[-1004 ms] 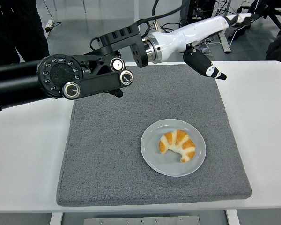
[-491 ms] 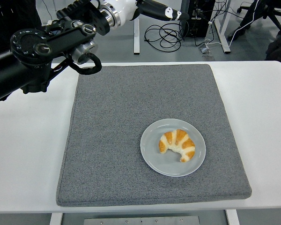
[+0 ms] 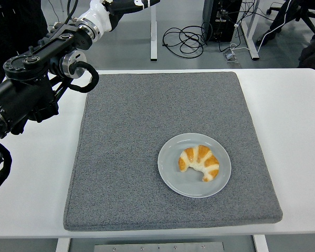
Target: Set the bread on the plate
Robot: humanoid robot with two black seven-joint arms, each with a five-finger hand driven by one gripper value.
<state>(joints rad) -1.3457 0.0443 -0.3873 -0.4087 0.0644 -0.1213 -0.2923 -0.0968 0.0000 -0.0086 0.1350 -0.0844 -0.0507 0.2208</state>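
The fingers of the left hand (image 3: 130, 3) are running off the top edge of the picture, so I cannot tell whether they are spread or curled; only a dark sliver of the hand is showing beyond the white wrist cuff. The left black arm (image 3: 37, 79) is reaching in from the left edge and angling up toward the top, hanging over the far left corner of the white counter (image 3: 31, 173) and well apart from anything on it. No right arm is showing.

The golden-brown, crescent-shaped croissant with pale stripes (image 3: 199, 162) is lying on the round light-grey plate (image 3: 170, 176), roughly in its middle and a little toward the far right of it, its curved back facing the far side and right and its two tips pointing toward the near left. Nothing is touching it. The plate is sitting on the square dark-grey foam mat (image 3: 126, 152), toward the mat's near right part. The mat is covering most of the counter's middle. Beyond the counter, black cables (image 3: 186, 38) are lying in loops on the grey floor between desk legs.
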